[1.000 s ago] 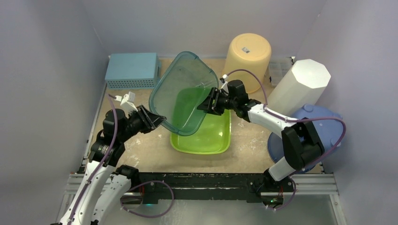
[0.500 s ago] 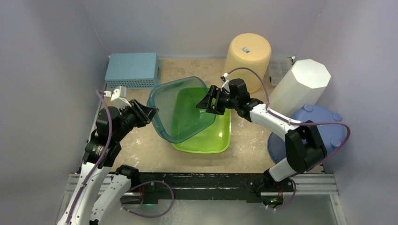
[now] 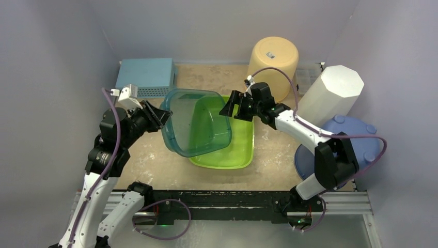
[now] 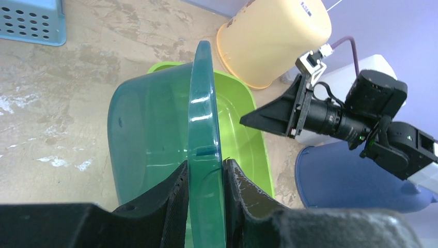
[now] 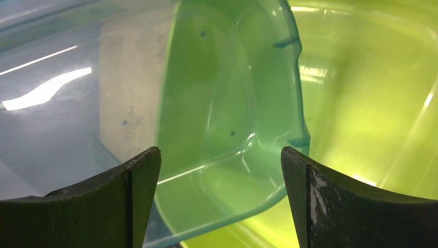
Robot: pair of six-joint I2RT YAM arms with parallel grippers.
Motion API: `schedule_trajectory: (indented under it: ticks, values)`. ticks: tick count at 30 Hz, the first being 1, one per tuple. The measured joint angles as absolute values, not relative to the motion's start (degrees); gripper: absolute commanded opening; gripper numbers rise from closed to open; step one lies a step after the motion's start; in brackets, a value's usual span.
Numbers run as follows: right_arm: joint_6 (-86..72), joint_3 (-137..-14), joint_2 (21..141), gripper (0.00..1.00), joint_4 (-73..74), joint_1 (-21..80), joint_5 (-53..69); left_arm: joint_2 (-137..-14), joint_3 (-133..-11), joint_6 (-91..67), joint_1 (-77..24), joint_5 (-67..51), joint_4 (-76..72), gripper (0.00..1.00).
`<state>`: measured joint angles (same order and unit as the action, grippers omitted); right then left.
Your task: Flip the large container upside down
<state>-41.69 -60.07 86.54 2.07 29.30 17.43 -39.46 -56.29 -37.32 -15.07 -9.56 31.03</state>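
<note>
**Item 1, teal container** [image 3: 196, 124]: translucent, rounded-square, centre of the top view. It is held tilted off the table [image 3: 155, 165], and its body overlaps the left part of the green basin [image 3: 240, 150]. In the left wrist view its rim runs edge-on up the middle of the frame, with the body to the left of it.

**Item 2, left gripper** [image 3: 162, 113]: at the left edge of the teal container. Both jaws pinch the container's rim.

**Item 3, right gripper** [image 3: 228, 106]: just beside the container's upper right edge. The jaws are spread wide with nothing between them. In the right wrist view the teal rim and the green basin show beyond the gap, clear of both fingers [image 5: 119, 206].

**Item 4, green basin**: mouth up on the table, centre-right, partly under the teal container.

**Item 5, blue perforated basket** [image 3: 144, 76]: upper left, bottom up.

**Item 6, yellow bucket** [image 3: 272, 59]: upper centre-right, inverted, with a label on its base.

**Item 7, white octagonal bin** [image 3: 330, 93]: right side, leaning.

**Item 8, blue round tub** [image 3: 356, 135]: lower right, upside down, behind the right arm.
</note>
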Motion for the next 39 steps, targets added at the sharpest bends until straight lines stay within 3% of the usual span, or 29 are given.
schedule_trajectory:
  ticks: [8, 16, 19, 23, 26, 34, 39]
  values:
    - [-34.41, -68.27, 99.13, 0.83, 4.62, 29.3, 14.41, -38.98, -56.47, -36.53, -15.07, -7.6, 35.0, 0.0]
    - [-26.68, -70.76, 107.33, 0.66, 5.21, 29.3, 14.85, -37.89, -54.94, -36.4, -15.07, -6.11, 36.64, 0.0]
    - [-24.34, -70.76, 107.77, 0.49, 4.86, 29.3, 16.43, -37.78, -53.82, -36.4, -15.07, -6.2, 36.77, 0.0]
    - [-21.34, -70.76, 108.51, 0.11, 4.14, 28.51, 15.68, -37.06, -52.47, -36.73, -14.87, -6.5, 35.83, 0.01]
    - [-19.38, -70.67, 108.99, 0.08, 3.46, 27.66, 17.41, -36.88, -51.72, -36.8, -14.61, -6.68, 34.63, 0.17]
    - [-19.75, -69.47, 108.49, 0.03, 2.0, 27.59, 18.15, -36.47, -48.97, -37.28, -14.26, -6.28, 32.67, 0.47]
    - [-21.67, -68.84, 108.09, 0.03, 1.83, 27.24, 18.02, -37.56, -47.44, -37.39, -14.24, -6.5, 34.65, 0.5]
